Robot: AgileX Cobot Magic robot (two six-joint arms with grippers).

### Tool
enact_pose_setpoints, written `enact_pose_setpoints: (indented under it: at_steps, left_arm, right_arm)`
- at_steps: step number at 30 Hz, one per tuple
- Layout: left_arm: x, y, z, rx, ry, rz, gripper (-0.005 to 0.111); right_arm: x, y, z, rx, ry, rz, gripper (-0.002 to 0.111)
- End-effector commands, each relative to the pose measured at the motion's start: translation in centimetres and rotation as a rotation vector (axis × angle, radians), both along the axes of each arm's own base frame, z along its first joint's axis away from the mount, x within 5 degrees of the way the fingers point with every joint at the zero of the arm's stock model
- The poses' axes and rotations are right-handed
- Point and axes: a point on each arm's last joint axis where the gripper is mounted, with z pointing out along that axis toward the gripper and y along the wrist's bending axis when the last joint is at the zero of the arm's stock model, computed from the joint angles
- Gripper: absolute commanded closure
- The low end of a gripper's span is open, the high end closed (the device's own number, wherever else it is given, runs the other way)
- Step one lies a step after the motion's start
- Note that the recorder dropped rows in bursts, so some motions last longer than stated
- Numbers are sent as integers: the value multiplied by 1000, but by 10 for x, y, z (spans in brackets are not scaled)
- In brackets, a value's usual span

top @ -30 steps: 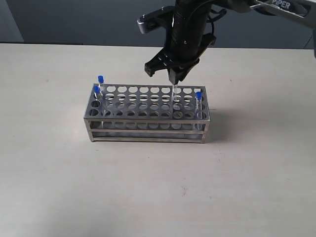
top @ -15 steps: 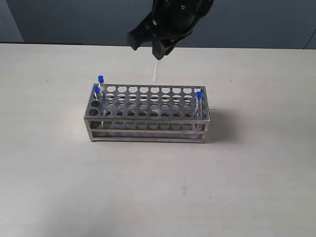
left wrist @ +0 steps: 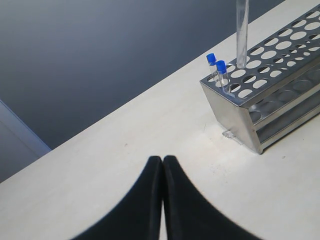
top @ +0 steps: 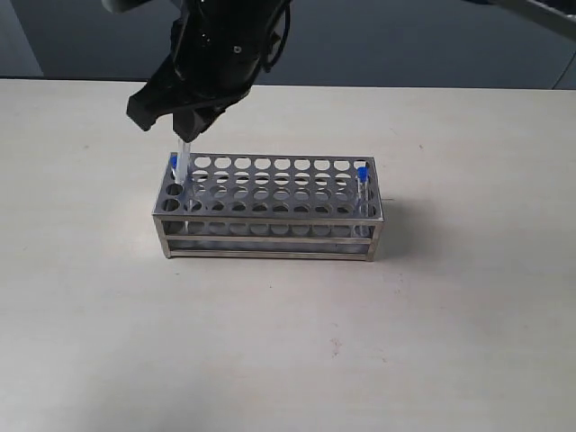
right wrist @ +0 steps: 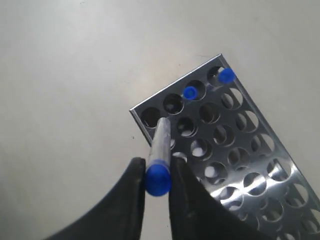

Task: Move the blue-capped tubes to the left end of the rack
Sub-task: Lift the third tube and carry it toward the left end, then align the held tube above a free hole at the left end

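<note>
Hovering tube (top: 183, 160) over left end of rack (top: 270, 236)

Right arm (top: 225, 40): enters from the top of the exterior view and reaches across the middle to the left side, wrist directed downward. Right end effector (top: 180, 124): pointing down, its two dark fingers (right wrist: 131, 200) clamped on the blue cap of a tube (right wrist: 160, 137), which hangs upright beneath them. Left end effector (left wrist: 163, 160): fingers pressed together along their inner edges, tips touching, nothing between them; it points out over the worktop (left wrist: 115, 165).
</note>
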Motion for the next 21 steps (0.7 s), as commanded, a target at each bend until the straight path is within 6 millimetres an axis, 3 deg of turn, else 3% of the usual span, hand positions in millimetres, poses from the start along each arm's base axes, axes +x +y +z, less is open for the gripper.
enact_pose_setpoints:
  at_steps: [1,10,21]
  left_arm:
    - [0,-1,2,-21,-2,-7,106]
    - [0,-1,2,-21,-2,-7,106]
    - [0,-1,2,-21,-2,-7,106]
  right_arm:
    - [3,11,-6,6,2,30,109]
    - [13,23,-30,-26,16,47,109]
    - [18,20,-27,-62,-36,37,109]
